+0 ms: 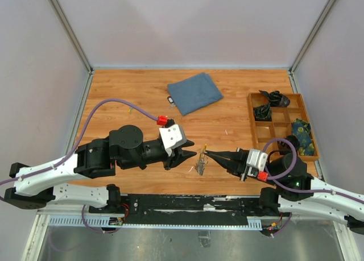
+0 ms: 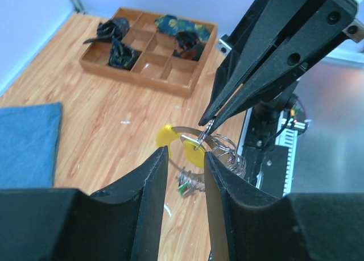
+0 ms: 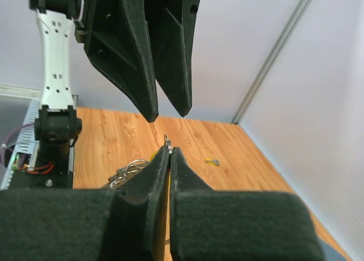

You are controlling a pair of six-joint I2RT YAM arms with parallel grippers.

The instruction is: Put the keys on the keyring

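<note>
Right gripper point(image 1: 207, 153) jaws pinched shut on the keyring point(image 2: 226, 151), held over the tabletop point(image 1: 227, 124) between both arms, yellow-headed keys point(image 2: 192, 150) hanging there, left gripper point(image 1: 192, 155) jaws partly open, empty, just beside.

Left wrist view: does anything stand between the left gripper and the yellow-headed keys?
Nothing visible does. The left gripper, jaws open, points straight at the yellow-headed keys across open air. The right gripper, shut on the keyring, comes in from above right, beside that path.
</note>
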